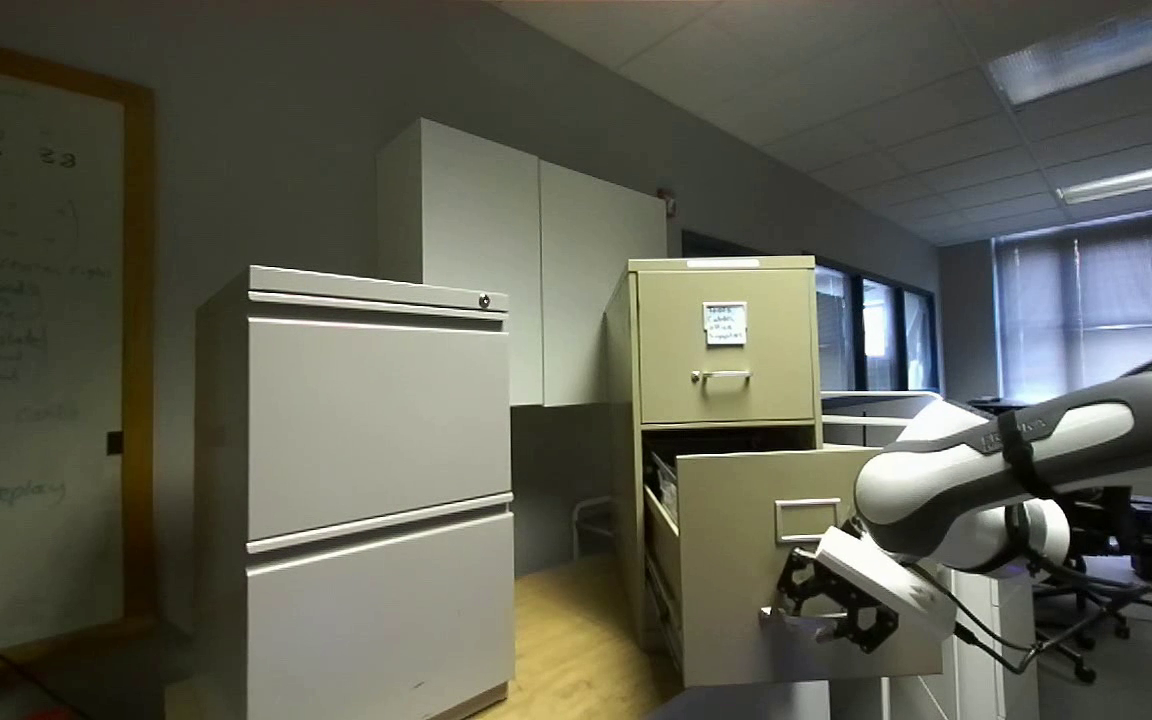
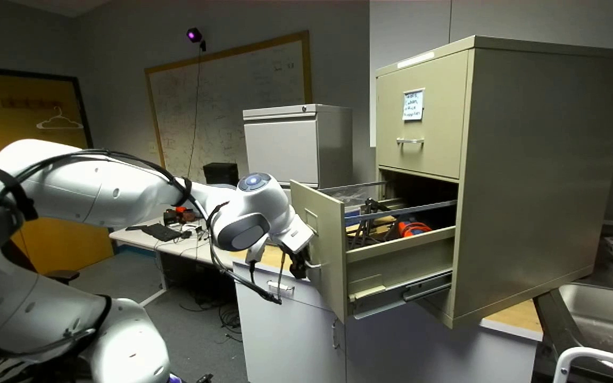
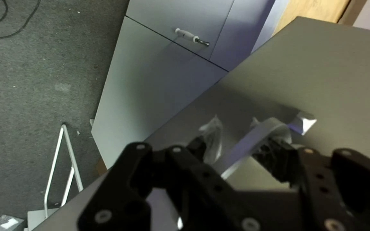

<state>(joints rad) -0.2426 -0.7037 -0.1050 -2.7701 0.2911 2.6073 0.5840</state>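
Note:
A tan filing cabinet [image 1: 726, 350] has its lower drawer [image 1: 736, 520] pulled out, as both exterior views show. My gripper [image 1: 816, 605] is at the drawer front, tilted, around its silver handle [image 3: 244, 149]. In the wrist view the gripper [image 3: 236, 147] has its black fingers apart, the handle bar crossing diagonally between them. The right finger lies partly behind the handle's curved end. Clear film [image 3: 213, 139] wraps the left fingertip. Whether either pad touches the bar is hard to tell. In an exterior view the gripper [image 2: 300, 263] is partly hidden by the arm.
Dark tools [image 2: 369, 213] and an orange-and-blue item [image 2: 413, 229] lie in the drawer. A grey cabinet [image 1: 376, 430] stands beside the tan one. White cupboards [image 2: 290, 319] sit below the wooden counter [image 1: 576, 620]. A sink [image 2: 599, 314] lies beside the tan cabinet.

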